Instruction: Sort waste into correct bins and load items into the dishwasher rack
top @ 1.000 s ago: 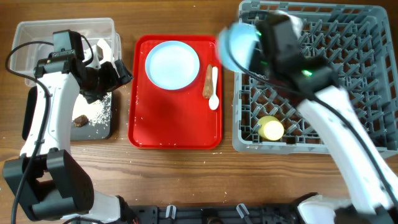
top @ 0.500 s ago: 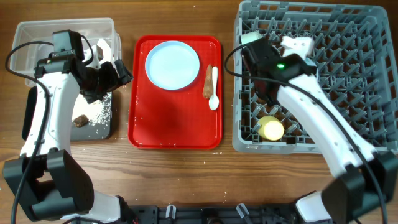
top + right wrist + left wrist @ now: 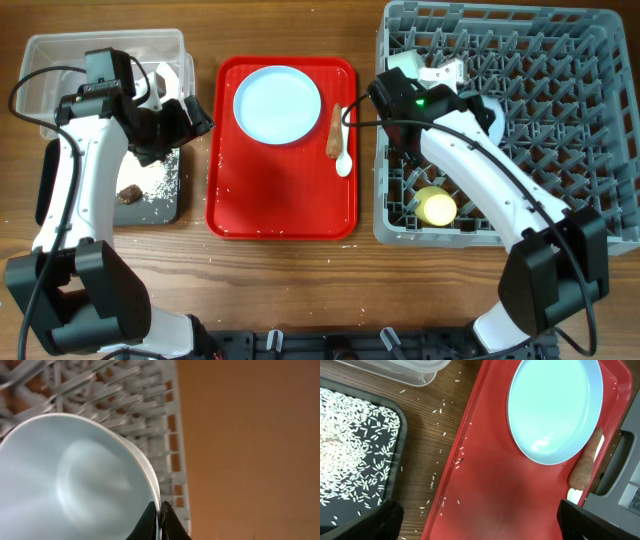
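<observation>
My right gripper (image 3: 160, 519) is shut on the rim of a pale blue-white bowl (image 3: 75, 480), held on edge over the pegs of the grey dishwasher rack (image 3: 600, 120); in the overhead view only a sliver of that bowl (image 3: 491, 113) shows past the arm. A yellow cup (image 3: 436, 207) sits in the rack's front left. The pale blue plate (image 3: 277, 103), an orange-brown stick (image 3: 334, 130) and a white spoon (image 3: 345, 142) lie on the red tray (image 3: 280, 205). My left gripper (image 3: 480, 525) hangs open above the red tray's left edge.
The black tray (image 3: 168, 205) holds rice grains and a small brown lump (image 3: 128, 193). Behind it stands the clear tub (image 3: 60, 55). Loose rice lies on the wood between the black tray (image 3: 395, 420) and the red tray (image 3: 485, 435).
My right arm has swung the bowl from above the rack's back left corner down and rightward among the pegs. The left arm has not moved.
</observation>
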`<state>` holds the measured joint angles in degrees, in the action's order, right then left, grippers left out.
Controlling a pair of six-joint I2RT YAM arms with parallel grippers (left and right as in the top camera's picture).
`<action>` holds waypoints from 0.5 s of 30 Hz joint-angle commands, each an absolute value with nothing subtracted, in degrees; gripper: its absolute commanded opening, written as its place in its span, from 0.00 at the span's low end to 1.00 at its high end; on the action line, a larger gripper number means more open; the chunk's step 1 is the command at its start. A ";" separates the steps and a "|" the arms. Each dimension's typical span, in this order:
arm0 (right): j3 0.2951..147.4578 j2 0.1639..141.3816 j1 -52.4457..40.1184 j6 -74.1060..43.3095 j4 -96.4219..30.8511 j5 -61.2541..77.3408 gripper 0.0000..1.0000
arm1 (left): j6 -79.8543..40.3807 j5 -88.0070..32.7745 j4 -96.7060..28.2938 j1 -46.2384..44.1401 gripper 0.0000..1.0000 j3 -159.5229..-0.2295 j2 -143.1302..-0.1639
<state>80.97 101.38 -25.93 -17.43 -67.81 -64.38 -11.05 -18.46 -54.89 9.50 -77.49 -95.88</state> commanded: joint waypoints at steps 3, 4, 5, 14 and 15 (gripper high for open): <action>78.22 101.82 -25.87 -16.71 -67.96 -55.35 0.04 | -11.16 -18.33 -54.87 9.76 1.00 -78.02 -94.50; 77.73 101.82 -25.87 -16.69 -68.12 -55.48 0.04 | -11.16 -18.33 -54.87 9.76 1.00 -78.02 -94.50; 77.10 101.82 -25.85 -16.75 -68.20 -56.14 0.04 | -11.16 -18.33 -54.87 9.76 1.00 -78.02 -94.50; 76.03 101.80 -25.87 -18.04 -70.35 -64.47 0.04 | -11.16 -18.33 -54.87 9.76 1.00 -78.02 -94.50; 76.05 101.80 -25.87 -17.96 -70.24 -64.23 0.04 | -11.16 -18.33 -54.87 9.76 1.00 -78.02 -94.50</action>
<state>77.25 101.36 -25.82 -18.13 -69.58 -65.14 -11.05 -18.46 -54.87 9.50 -77.49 -95.88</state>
